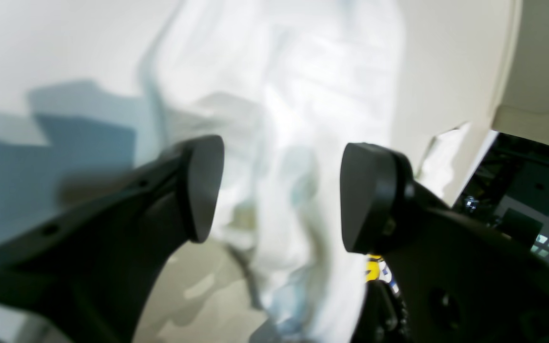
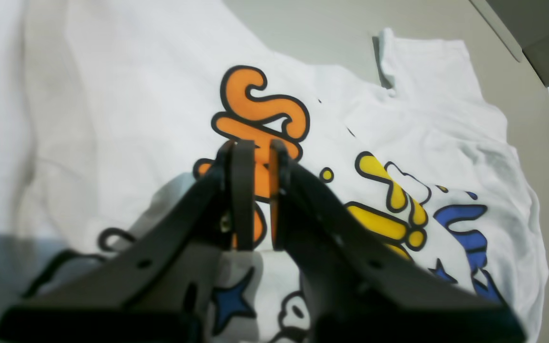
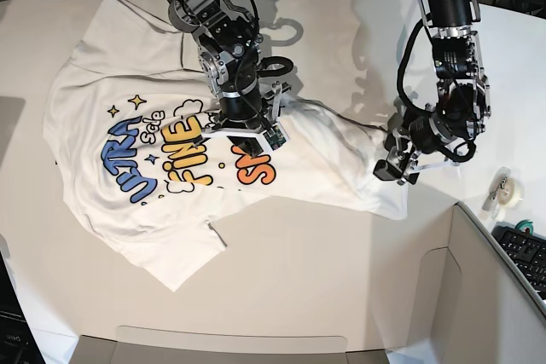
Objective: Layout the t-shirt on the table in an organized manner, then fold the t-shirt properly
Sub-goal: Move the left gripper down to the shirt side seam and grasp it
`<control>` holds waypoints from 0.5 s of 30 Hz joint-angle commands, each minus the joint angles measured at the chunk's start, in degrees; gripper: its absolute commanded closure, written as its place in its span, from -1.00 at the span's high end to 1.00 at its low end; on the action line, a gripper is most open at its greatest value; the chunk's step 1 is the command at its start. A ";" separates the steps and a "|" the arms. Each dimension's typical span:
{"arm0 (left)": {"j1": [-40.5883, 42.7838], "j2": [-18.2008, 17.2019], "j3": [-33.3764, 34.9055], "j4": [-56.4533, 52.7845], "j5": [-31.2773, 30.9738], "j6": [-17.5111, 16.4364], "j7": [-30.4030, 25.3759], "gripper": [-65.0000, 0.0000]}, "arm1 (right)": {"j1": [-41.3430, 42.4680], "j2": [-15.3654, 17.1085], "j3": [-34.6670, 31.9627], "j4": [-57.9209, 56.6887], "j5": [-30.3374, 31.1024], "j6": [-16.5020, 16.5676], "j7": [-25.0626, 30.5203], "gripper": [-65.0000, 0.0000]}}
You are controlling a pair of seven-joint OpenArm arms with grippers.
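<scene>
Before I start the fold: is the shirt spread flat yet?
Not quite. The t-shirt lies print-up and mostly spread, but its hem side near the left gripper is still wrinkled and bunched on the table.

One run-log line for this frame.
t-shirt: print up, spread on table | left gripper: open at hem | right gripper: nearly shut over orange print

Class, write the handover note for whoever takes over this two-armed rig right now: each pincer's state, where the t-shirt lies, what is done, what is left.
Left pincer: open, empty, over the shirt's hem end.
Right pincer: nearly shut, above the orange letters; no cloth visibly between its pads.
T-shirt: print side up on the table, roughly spread; hem end creased, both sleeves out.
Done: shirt mostly laid out.
Left: smooth the creases, then fold.
</scene>
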 commanded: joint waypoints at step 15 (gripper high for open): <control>-8.35 -0.59 1.42 -9.48 5.43 -11.46 -1.82 0.12 | -1.51 -0.58 0.07 3.54 -0.57 -0.65 1.35 -0.85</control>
